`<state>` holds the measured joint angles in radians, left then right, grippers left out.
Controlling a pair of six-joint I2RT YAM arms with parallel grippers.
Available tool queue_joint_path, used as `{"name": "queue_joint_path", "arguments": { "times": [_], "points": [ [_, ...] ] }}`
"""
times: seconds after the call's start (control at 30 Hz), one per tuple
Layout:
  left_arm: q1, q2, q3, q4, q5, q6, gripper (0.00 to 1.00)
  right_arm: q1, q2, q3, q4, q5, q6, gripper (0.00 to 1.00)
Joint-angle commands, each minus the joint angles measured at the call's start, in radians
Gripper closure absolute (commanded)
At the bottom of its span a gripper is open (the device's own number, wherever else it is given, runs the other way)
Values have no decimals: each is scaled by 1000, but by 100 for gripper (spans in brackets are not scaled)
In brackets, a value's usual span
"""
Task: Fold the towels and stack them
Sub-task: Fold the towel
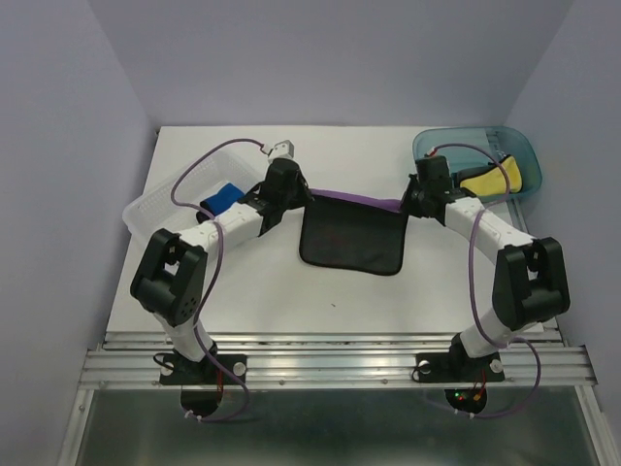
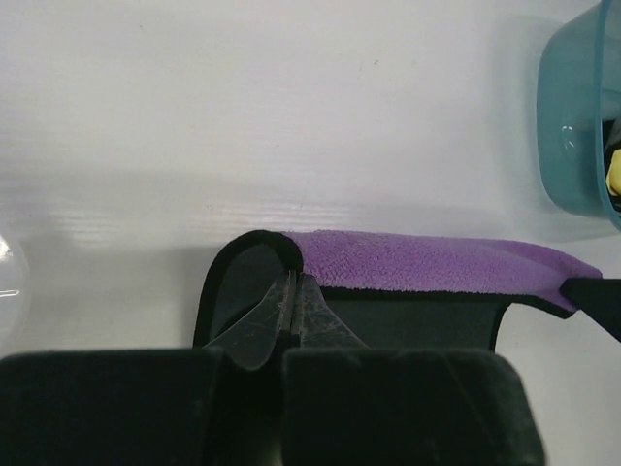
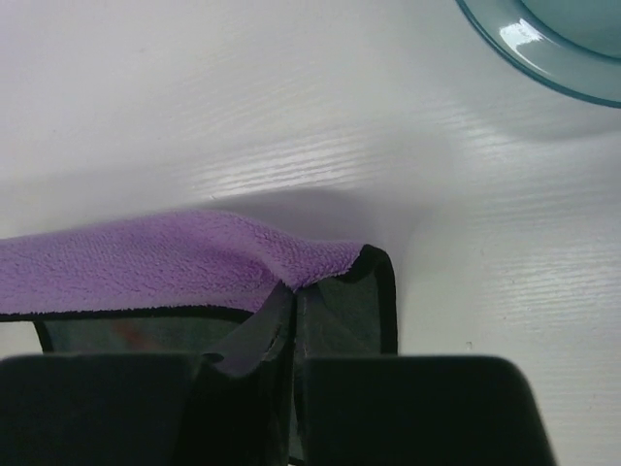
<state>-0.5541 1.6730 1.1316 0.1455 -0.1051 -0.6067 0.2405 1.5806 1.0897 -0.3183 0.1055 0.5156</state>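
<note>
A fleecy purple towel (image 1: 351, 241), black-edged with a smooth black reverse, stretches over the middle of your white worktop (image 1: 262, 291). Your left tool (image 2: 294, 296) is clamped on one top corner, your right tool (image 3: 291, 306) on the other; both arms reach forward with elbows bowed outward.

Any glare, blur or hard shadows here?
Top external: even light, sharp, no hard shadows. Left wrist: left gripper housing dark and soft; sheen streaks on table. Right wrist: bright glare on tub rim; towel casts soft shadow.
</note>
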Motion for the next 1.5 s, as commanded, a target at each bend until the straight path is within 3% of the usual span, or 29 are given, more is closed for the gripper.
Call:
{"name": "queue_joint_path", "arguments": {
  "times": [0.0,0.37,0.67,1.13,1.47],
  "points": [
    [8,-9,43,14,25,51,100,-18,9,75,47,-56,-29,99],
    [0,-116,-131,8,90,38,100,-17,-113,-112,8,-171,-28,98],
    [-59,-182,-260,-18,27,-2,100,-15,-200,-241,4,-244,-35,98],
    [-110,-144,-291,-99,-84,-51,100,-15,-168,-332,35,-286,-42,97],
    [-112,-78,-283,-101,-54,-59,100,-14,-146,-361,27,-287,-46,96]
  ]
}}
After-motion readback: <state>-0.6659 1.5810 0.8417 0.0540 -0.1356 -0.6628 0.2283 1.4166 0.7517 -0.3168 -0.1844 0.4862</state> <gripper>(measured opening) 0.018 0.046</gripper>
